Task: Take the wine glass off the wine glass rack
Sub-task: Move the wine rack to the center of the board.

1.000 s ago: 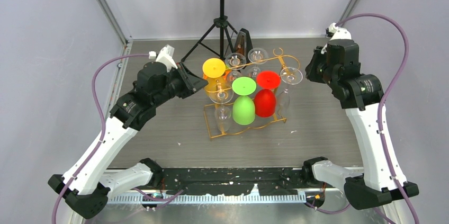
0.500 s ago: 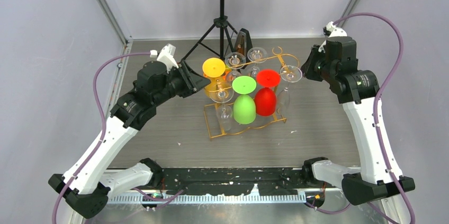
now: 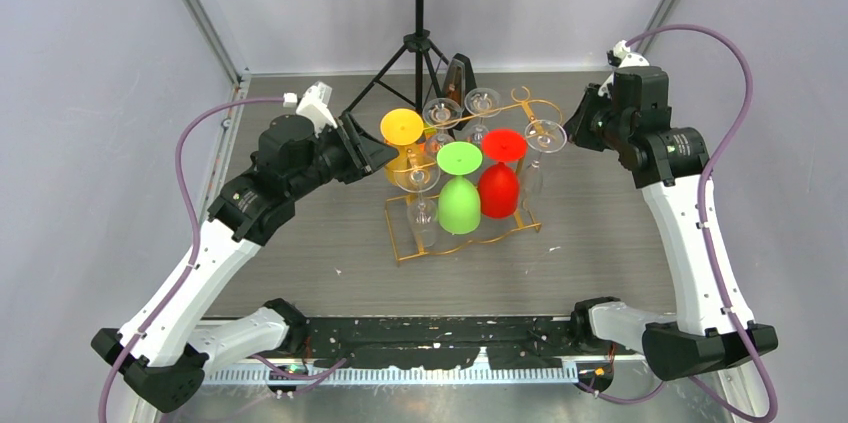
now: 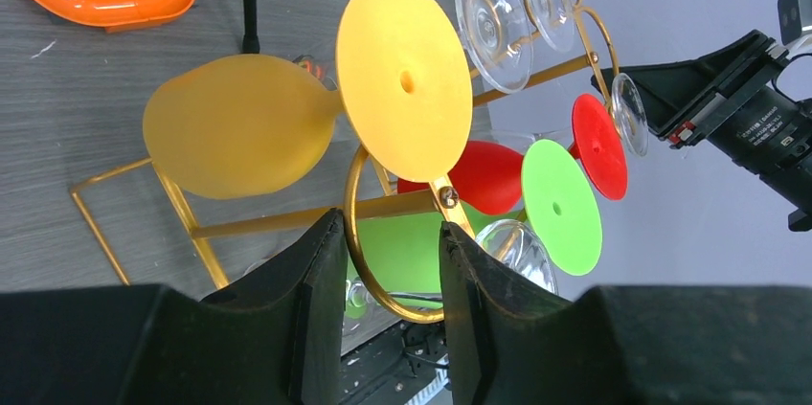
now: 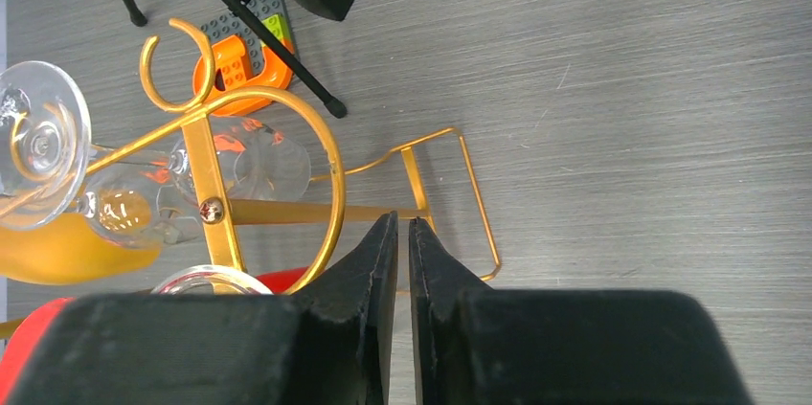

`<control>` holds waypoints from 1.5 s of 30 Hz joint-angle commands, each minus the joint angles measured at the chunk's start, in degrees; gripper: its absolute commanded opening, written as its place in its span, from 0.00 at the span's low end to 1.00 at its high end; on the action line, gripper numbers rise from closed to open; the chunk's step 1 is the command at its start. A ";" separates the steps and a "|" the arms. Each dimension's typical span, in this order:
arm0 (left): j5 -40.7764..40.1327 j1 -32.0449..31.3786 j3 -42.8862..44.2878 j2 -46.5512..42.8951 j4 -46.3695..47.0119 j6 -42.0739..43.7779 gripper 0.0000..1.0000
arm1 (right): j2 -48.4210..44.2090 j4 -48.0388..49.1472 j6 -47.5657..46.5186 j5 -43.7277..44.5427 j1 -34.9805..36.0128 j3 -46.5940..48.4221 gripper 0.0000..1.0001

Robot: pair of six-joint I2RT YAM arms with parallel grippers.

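The gold wire wine glass rack point(image 3: 465, 233) stands mid-table. Wine glasses hang upside down on it: a yellow one point(image 3: 403, 128), a green one point(image 3: 459, 205), a red one point(image 3: 497, 193) and several clear ones, one at the right end point(image 3: 546, 133). My left gripper point(image 3: 375, 153) is open at the rack's left end. In the left wrist view the gripper point(image 4: 388, 223) has the rack's gold scroll ring point(image 4: 356, 233) between its fingers, just below the yellow glass point(image 4: 402, 65). My right gripper point(image 3: 580, 128) is shut and empty beside the rack's right end point(image 5: 287, 212), fingertips point(image 5: 403, 221) near the end ring.
A black tripod music stand point(image 3: 418, 43) stands behind the rack, with a small dark object point(image 3: 459, 73) by its legs. An orange toy with bricks point(image 5: 239, 65) lies under the tripod. Enclosure walls stand close on both sides.
My right arm has moved slightly left, closer to the rack's right end. The left arm has barely moved. The glasses have shifted very slightly.
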 commanded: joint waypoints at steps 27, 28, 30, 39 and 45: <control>-1.67 2.09 4.23 -1.73 -0.04 4.43 0.47 | -6.38 2.85 0.90 1.44 -1.64 -5.12 0.16; -1.65 2.33 4.26 -1.82 -0.05 4.51 0.47 | -6.71 2.85 0.92 1.38 -1.69 -5.18 0.16; -1.63 2.45 4.34 -1.91 -0.13 4.74 0.48 | -7.02 2.85 0.98 1.34 -1.69 -5.42 0.16; -2.51 2.62 4.90 -1.05 -2.08 6.34 0.51 | -8.43 2.53 0.75 1.78 -1.91 -6.58 0.17; -4.31 3.04 6.30 0.57 -3.66 8.46 0.43 | -10.03 2.33 0.78 1.93 -2.13 -7.91 0.17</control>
